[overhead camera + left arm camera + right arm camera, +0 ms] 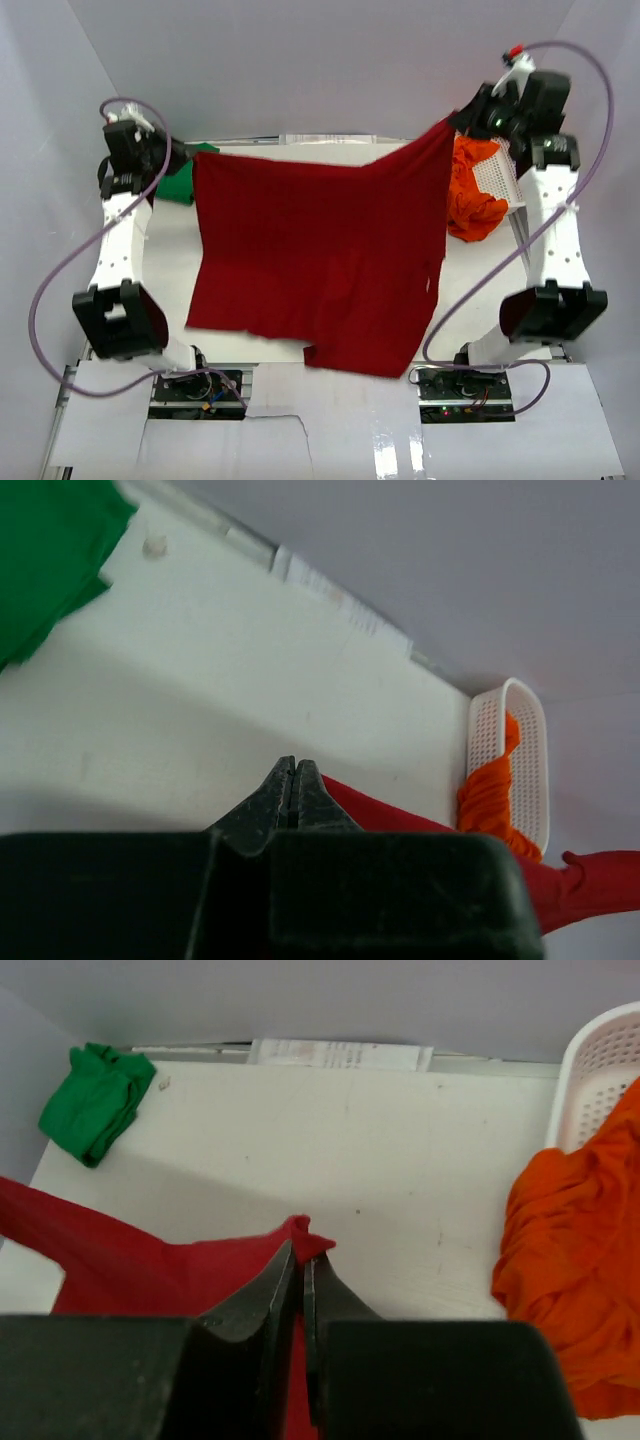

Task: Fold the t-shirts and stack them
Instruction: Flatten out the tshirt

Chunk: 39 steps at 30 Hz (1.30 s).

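The right tool is clenched on a corner of the red shirt. The left tool is clenched too, apparently on the opposite corner. The held edge runs left to right along the far side, and the rest hangs toward the near counter.

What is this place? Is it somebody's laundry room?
Probably not. It looks like a robot test booth: plain white walls box in a white table, and two cabled robot arms bolted to its edge hold up a dark red t-shirt.
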Each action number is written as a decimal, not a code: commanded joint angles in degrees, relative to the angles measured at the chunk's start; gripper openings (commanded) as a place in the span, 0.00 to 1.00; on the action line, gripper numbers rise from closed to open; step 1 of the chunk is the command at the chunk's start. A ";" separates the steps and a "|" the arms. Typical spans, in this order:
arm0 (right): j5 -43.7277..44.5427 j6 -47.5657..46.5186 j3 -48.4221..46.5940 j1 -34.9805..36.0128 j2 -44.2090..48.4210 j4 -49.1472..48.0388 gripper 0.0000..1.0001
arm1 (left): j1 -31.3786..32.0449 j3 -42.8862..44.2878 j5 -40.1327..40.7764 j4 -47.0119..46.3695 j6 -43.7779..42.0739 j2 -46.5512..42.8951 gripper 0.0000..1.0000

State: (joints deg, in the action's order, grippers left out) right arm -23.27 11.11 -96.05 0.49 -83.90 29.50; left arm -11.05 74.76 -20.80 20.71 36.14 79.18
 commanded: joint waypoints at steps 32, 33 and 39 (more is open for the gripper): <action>-0.82 12.52 58.95 9.26 27.20 -3.59 0.08 | 2.70 -31.95 -7.76 7.57 -0.19 -10.34 0.00; -0.12 12.70 59.92 9.87 28.43 -1.65 0.08 | 2.61 -33.26 -8.72 8.81 -0.19 -11.23 0.00; 7.43 14.72 62.56 10.76 40.73 12.77 0.08 | 2.26 -37.58 -2.85 22.15 0.52 -19.30 0.00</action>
State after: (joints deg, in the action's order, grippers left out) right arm -21.02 24.16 -33.30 11.00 -47.13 34.74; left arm -8.45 37.15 -26.11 34.63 37.65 64.62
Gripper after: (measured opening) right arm 0.086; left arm 0.035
